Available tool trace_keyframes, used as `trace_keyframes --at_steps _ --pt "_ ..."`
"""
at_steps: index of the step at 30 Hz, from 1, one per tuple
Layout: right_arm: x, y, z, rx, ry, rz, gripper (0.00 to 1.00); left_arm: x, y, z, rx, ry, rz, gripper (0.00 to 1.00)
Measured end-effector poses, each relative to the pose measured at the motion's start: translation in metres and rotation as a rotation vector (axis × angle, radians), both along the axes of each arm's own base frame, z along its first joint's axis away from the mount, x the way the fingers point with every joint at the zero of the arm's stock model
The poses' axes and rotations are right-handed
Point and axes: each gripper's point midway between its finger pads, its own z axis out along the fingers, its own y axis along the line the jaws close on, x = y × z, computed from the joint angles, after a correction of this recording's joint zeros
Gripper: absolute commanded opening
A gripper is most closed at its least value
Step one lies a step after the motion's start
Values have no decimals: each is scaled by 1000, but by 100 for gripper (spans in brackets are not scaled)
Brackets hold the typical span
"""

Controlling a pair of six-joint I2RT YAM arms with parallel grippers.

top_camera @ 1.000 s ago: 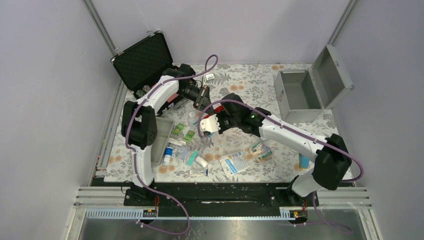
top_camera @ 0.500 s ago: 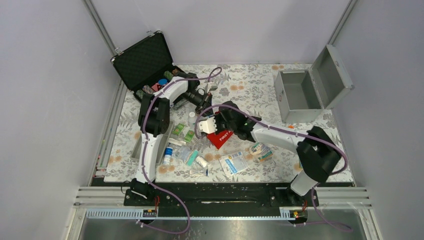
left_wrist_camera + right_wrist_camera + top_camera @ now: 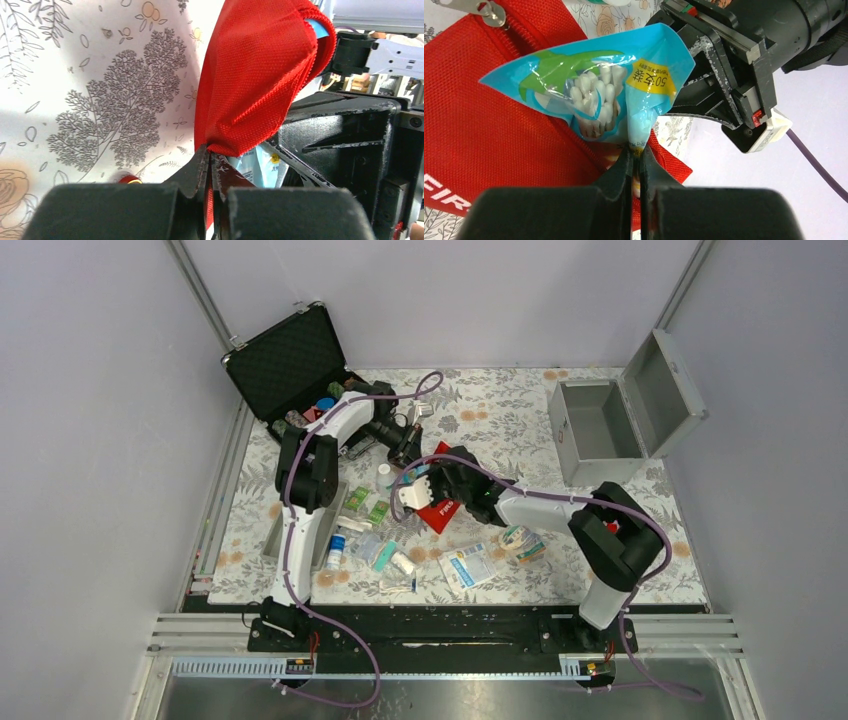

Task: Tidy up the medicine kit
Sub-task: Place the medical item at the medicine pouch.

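The medicine kit, a silver-grey metal box, stands at the back right with its hinged lid open. Mid-table, both grippers meet at a red first-aid pouch. My left gripper is shut on a fold of the pouch's red fabric and holds it up off the floral cloth. My right gripper is shut on the edge of a blue packet of cotton swabs, which sits at the pouch's zipped mouth. In the top view the left gripper is just behind the right gripper.
An open black foam-lined case with coloured chips stands at the back left. Small packets and bottles lie scattered in front of the arms, with a sachet pack, a bandage roll, a blue box and a grey tray.
The left arm's elbow has swung right toward mid-table. The right arm has folded in leftward. The red pouch now shows between the two grippers.
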Motion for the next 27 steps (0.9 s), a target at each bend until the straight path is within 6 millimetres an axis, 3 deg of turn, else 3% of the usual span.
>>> trace_keyframes --at_steps 11,18,27 --pt "20 -4 -10 17 32 -147 0 -8 3 -15 14 21 -8 0" --pt "10 -10 -6 55 45 -139 0 -15 1 -9 1 73 -1 0" --pt "-5 -20 -5 -42 1 -20 0 -16 -4 7 -11 97 14 0"
